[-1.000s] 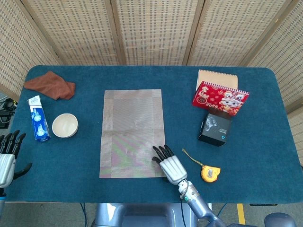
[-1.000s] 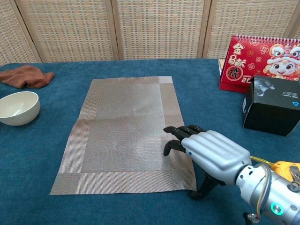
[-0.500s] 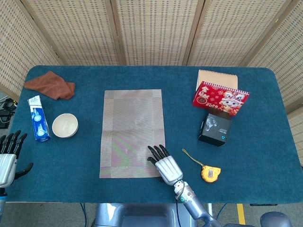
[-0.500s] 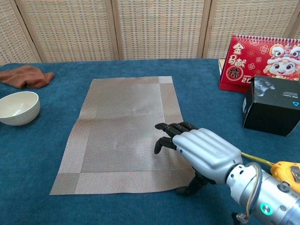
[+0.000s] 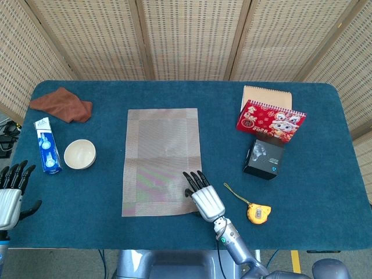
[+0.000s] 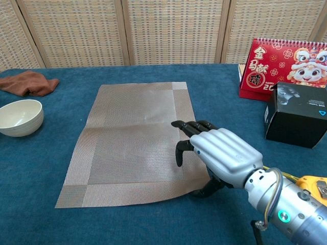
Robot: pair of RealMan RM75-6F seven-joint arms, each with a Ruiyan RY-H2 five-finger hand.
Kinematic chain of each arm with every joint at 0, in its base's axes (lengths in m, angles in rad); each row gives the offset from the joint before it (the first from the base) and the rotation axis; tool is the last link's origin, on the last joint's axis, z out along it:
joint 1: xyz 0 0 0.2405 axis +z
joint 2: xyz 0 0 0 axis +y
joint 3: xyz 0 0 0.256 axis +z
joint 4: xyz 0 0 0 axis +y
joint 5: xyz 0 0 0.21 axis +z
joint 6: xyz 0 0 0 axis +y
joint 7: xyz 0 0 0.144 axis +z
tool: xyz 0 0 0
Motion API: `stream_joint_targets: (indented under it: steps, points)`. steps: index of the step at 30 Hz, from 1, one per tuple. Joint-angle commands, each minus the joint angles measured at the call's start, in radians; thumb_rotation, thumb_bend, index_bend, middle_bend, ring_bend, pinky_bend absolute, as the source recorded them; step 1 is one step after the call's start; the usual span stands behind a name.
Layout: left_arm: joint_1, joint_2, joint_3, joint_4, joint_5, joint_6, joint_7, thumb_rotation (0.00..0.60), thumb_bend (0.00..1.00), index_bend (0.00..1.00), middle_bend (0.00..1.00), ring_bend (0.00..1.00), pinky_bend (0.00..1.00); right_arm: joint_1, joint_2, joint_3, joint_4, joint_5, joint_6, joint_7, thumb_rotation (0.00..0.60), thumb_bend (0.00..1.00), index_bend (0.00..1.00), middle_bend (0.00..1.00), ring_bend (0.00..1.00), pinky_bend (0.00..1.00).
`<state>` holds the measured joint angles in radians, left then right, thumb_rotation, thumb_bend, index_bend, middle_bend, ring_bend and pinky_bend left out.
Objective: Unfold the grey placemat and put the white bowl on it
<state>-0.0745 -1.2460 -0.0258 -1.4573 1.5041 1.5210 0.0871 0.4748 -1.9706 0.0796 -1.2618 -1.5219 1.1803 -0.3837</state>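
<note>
The grey placemat (image 5: pixel 161 160) (image 6: pixel 135 140) lies spread flat in the middle of the blue table. My right hand (image 5: pixel 204 197) (image 6: pixel 217 152) rests palm down on the mat's near right corner, fingers over the weave and thumb under the edge, pinching it. The mat's near right edge is slightly lifted by the hand. The white bowl (image 5: pixel 79 154) (image 6: pixel 19 117) stands upright on the table left of the mat, well apart from it. My left hand (image 5: pixel 11 192) hovers at the table's left front edge with fingers spread, empty; the chest view does not show it.
A brown cloth (image 5: pixel 62 104) (image 6: pixel 29 82) lies at the back left. A blue and white packet (image 5: pixel 46 146) sits left of the bowl. On the right are a red calendar (image 5: pixel 270 120) (image 6: pixel 286 68), a black box (image 5: pixel 264 158) (image 6: pixel 298 114) and a yellow tape measure (image 5: pixel 257 213) (image 6: pixel 312 185).
My right hand shifted slightly forward and left on the mat's near right corner, nudging the mat a little leftward and skewing it. The left hand barely moved.
</note>
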Motion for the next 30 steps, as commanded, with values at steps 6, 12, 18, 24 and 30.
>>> stream_joint_targets:
  steps: [6, 12, 18, 24, 30]
  points:
    - [0.001, 0.0, 0.001, -0.002, 0.004, 0.0, 0.004, 0.6, 0.21, 0.1, 0.0, 0.0, 0.0, -0.01, 0.009, -0.008, 0.013, -0.007, 0.025, 0.03, 0.6, 0.36, 0.59, 0.05, 0.0, 0.0]
    - [0.001, -0.003, -0.001, 0.0, 0.002, -0.002, 0.002, 0.6, 0.21, 0.1, 0.0, 0.0, 0.0, -0.013, 0.009, -0.014, 0.022, -0.008, 0.031, 0.037, 0.6, 0.41, 0.61, 0.07, 0.0, 0.0]
    - [-0.001, -0.004, -0.001, 0.004, 0.004, -0.005, -0.001, 0.6, 0.21, 0.1, 0.0, 0.0, 0.0, -0.019, 0.006, -0.015, 0.029, 0.005, 0.03, 0.036, 0.6, 0.53, 0.63, 0.07, 0.0, 0.0]
    - [-0.001, -0.006, -0.002, 0.007, 0.006, -0.005, 0.0, 0.6, 0.21, 0.1, 0.0, 0.0, 0.0, -0.023, 0.006, -0.016, 0.031, 0.012, 0.03, 0.033, 0.6, 0.6, 0.64, 0.07, 0.0, 0.0]
    - [-0.001, -0.007, -0.004, 0.008, 0.006, -0.004, -0.001, 0.6, 0.21, 0.1, 0.0, 0.0, 0.0, -0.022, 0.012, -0.015, 0.027, 0.01, 0.035, 0.038, 0.6, 0.6, 0.66, 0.07, 0.0, 0.0]
